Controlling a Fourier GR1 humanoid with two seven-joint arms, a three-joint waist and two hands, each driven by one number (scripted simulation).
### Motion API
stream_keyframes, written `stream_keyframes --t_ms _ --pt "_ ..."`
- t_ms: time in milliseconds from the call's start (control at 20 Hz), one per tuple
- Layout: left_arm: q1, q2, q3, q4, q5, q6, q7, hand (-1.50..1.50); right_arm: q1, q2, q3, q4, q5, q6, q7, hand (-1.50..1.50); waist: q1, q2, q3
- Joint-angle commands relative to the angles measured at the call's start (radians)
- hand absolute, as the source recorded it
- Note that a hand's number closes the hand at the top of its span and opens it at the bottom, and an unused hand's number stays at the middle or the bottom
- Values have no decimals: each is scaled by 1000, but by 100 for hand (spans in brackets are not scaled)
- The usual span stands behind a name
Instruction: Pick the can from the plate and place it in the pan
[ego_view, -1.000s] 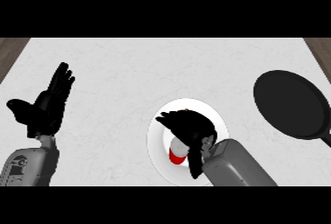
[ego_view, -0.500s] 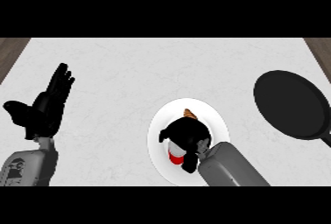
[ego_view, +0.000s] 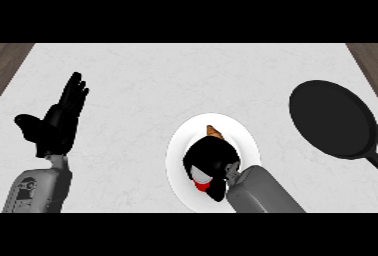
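A white plate (ego_view: 238, 134) lies on the counter at centre right. My right hand (ego_view: 210, 159) is over it with fingers curled round the can (ego_view: 200, 179), of which only a white and red part shows below the fingers. A small orange-brown tip (ego_view: 213, 131) pokes out just beyond the hand. The black pan (ego_view: 328, 118) sits at the far right, its handle running toward the lower right. My left hand (ego_view: 55, 120) rests open at the left, fingers up, away from the plate.
The counter top (ego_view: 170, 75) is pale marble. Dark wood shows at its top left and top right corners.
My right hand has stayed over the plate and closed down round the can. The orange-brown tip has come into view beyond it. The left hand has barely moved.
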Motion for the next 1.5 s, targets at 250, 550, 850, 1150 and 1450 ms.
stream_keyframes --t_ms 250,550,850,1150,1450 --pt "6 11 17 -9 9 -1 9 0 -15 36 -364 136 22 -318 516 150 -15 10 -1" --pt "-1 3 -21 -23 -4 -17 20 0 -175 37 -310 112 232 -630 862 150 37 -2 -1" --pt "-10 6 -4 -7 16 -31 2 0 -385 37 -265 155 327 -765 1100 150 36 3 -1" --pt "2 -15 -29 -22 -21 7 33 0 -400 36 -362 136 450 -835 1096 150 6 -1 0" --pt "16 25 13 -27 13 -30 13 0 -335 -27 -539 90 412 -1027 970 150 3 4 1"
